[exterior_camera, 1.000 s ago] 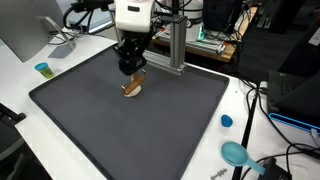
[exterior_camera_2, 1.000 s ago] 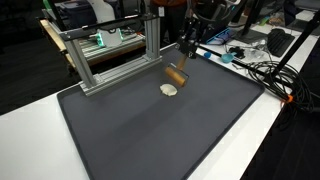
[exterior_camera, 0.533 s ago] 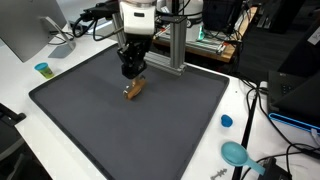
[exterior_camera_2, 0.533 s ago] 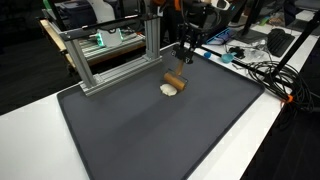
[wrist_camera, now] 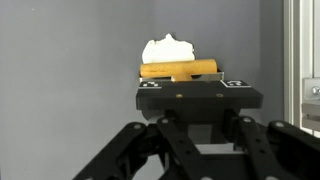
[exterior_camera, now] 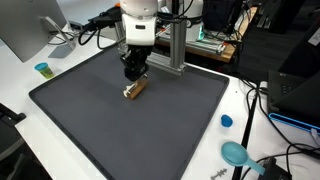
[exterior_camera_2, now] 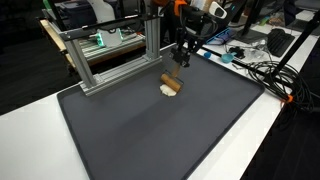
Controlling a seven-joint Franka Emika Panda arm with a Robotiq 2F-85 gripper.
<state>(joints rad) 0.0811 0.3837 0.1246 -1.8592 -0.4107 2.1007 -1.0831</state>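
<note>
Item: Robotiq gripper [wrist_camera: 187,80], seen from the wrist view, jaws clenched on the handle of a small wooden roller [wrist_camera: 180,69]

Held thing: roller with a wooden handle and a metal frame, its cylinder amber-tan, smooth, lying crosswise beyond the fingertips. In both exterior views it hangs level under the gripper [exterior_camera: 135,72] [exterior_camera_2: 182,62], low over the far half of the dark grey mat [exterior_camera: 130,135]. Contact between cylinder [exterior_camera: 135,88] and mat cannot be told.

Neighbour: white crumpled lump [wrist_camera: 168,50], irregular and soft-looking, directly beyond the cylinder in the wrist view. In an exterior view the lump [exterior_camera_2: 170,91] lies on the mat [exterior_camera_2: 150,135] just beside the cylinder [exterior_camera_2: 173,81]. Touching or apart cannot be told.

Change since a second ago: the cylinder was tilted and higher above the lump. It is now level and lower, close against the lump. The gripper has come down with it, its grip unchanged. The lump has not moved.

Edges and room: the mat runs broad and bare on the near side of the cylinder, with its raised border well apart. Beyond the cylinder stands an aluminium frame [exterior_camera: 175,45] [exterior_camera_2: 110,55] on the mat's far edge, near the gripper. Off the mat, on the white table: a small teal cup [exterior_camera: 42,69], a blue cap [exterior_camera: 226,121], a teal round tool [exterior_camera: 235,153] and a run of cables [exterior_camera_2: 250,65], all well apart from the gripper
</note>
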